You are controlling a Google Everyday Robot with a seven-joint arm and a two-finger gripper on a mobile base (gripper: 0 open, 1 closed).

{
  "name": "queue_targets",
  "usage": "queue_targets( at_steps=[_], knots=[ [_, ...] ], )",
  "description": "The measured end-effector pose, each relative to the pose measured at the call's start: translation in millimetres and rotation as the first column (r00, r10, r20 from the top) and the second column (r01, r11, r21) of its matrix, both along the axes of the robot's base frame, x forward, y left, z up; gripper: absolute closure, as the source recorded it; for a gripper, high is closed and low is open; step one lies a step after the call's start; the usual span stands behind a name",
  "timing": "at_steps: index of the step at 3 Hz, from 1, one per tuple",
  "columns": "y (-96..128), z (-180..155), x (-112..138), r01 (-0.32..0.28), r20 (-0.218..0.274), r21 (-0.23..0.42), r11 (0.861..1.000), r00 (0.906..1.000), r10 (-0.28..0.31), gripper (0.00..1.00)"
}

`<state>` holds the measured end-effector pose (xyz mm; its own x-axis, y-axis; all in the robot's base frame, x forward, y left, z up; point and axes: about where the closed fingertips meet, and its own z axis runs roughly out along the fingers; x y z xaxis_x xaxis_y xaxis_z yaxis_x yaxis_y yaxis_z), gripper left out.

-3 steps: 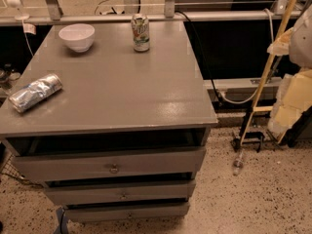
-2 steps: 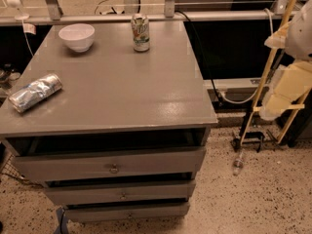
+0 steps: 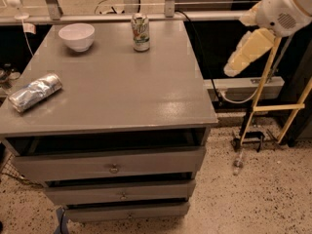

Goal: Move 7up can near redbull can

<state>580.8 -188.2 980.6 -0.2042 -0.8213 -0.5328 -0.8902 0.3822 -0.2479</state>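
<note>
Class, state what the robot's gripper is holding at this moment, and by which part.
Nothing. The gripper hangs right of the grey table, apart from the green-and-white 7up can standing at its far edge.

Right of cabinet (image 3: pixel 122 91), jaws aloft

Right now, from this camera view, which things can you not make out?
- Arm: cut off by the top and right edges. Its tool hangs in the air to the right of the table.
- Drawers: contents hidden behind their fronts.
- 7up can: far side hidden by the can itself.
- Redbull can: underside hidden, as it lies on the table.
</note>
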Motion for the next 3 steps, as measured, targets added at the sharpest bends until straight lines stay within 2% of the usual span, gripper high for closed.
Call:
queue_targets(
  at_steps=[1,2,3],
  knots=[
    [35.7,4.6,69.3,-0.084,0.038,0.162,0.983,0.9961,0.079,0.0],
    [42.6,0.9,76.2,-0.088,0.039,0.166,0.982,0.9958,0.082,0.0],
    [82.0,-20.3,115.4,-0.105,0.045,0.188,0.977,0.9941,0.098,0.0]
  ],
)
